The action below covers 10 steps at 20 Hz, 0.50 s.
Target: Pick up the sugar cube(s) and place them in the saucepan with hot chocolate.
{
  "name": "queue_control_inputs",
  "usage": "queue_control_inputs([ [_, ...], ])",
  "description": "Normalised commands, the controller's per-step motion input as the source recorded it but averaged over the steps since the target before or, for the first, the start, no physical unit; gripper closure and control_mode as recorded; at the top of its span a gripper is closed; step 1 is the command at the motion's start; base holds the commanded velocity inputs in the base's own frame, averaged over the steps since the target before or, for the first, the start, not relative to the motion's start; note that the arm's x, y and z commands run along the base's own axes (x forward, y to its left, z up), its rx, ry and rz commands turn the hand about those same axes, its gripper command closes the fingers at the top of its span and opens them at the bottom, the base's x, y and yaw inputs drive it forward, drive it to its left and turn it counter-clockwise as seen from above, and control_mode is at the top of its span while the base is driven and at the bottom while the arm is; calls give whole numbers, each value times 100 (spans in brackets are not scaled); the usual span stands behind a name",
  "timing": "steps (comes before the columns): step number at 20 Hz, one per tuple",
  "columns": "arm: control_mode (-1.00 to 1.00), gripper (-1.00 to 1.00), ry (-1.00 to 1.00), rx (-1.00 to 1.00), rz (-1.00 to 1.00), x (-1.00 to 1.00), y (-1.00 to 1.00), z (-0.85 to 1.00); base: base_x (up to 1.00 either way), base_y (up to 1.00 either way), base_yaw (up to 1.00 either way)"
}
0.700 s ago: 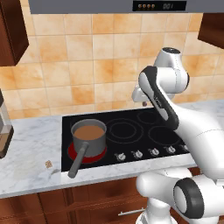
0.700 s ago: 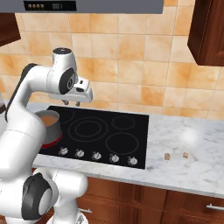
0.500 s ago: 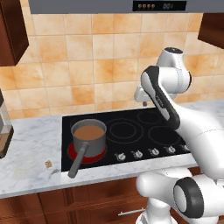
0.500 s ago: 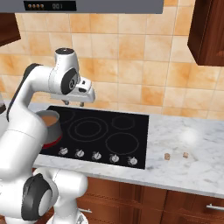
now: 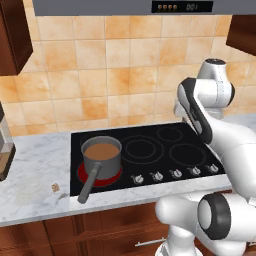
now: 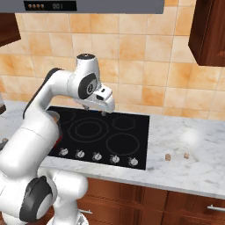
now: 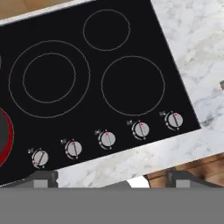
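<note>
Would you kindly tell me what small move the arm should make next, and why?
Probably swing the open gripper to its right and down toward the nearer cube on the marble counter. The fingers hold nothing and hover above the stove, well short of that cube, and the saucepan shows only brown liquid.

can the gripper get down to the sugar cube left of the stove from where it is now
Probably yes. The sugar cube lies alone on the bare marble counter, nothing over it. The open gripper hangs high above the cooktop, so it must swing across past the saucepan and its handle first.
</note>
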Motion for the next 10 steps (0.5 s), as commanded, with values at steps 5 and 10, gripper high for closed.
queue_control_inputs([
  [5, -100, -100, 14, 0, -35, 0, -90, -37, 0, 0, 0],
  [10, -100, -100, 11, 2, -26, 0, -92, -26, 0, 0, 0],
])
